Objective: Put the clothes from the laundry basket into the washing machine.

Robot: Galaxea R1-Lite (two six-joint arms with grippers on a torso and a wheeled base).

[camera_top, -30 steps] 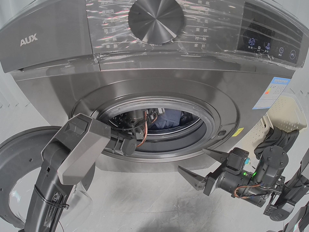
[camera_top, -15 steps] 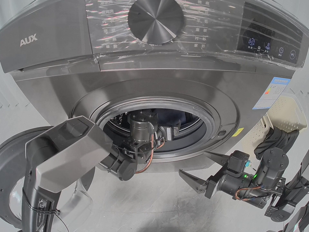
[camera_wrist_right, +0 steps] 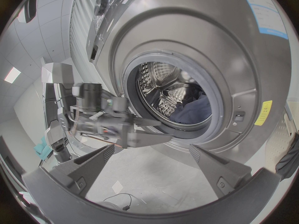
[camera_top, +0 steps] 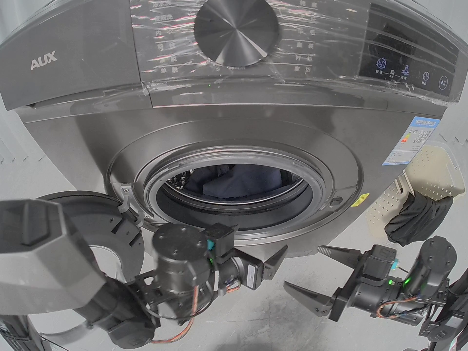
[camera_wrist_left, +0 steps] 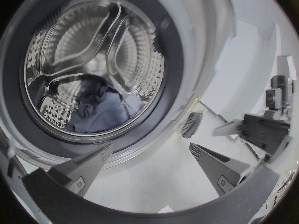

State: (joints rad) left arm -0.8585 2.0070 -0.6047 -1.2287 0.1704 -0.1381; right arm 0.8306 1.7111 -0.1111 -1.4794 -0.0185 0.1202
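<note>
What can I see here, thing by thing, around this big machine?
washing machine: one, grey metal, straight ahead, round opening uncovered
door: one, dark grey, swung open on the robot's left
dial: one, silver, top middle of the machine's front
clothes: one heap, bluish grey, lying in the drum
laundry basket: one, cream, beside the machine on the right
black garment: one, draped over the basket's edge
left claw: one, dark grey, open and empty, low before the opening
right claw: one, dark grey, open and empty, low on the right, near the basket
</note>
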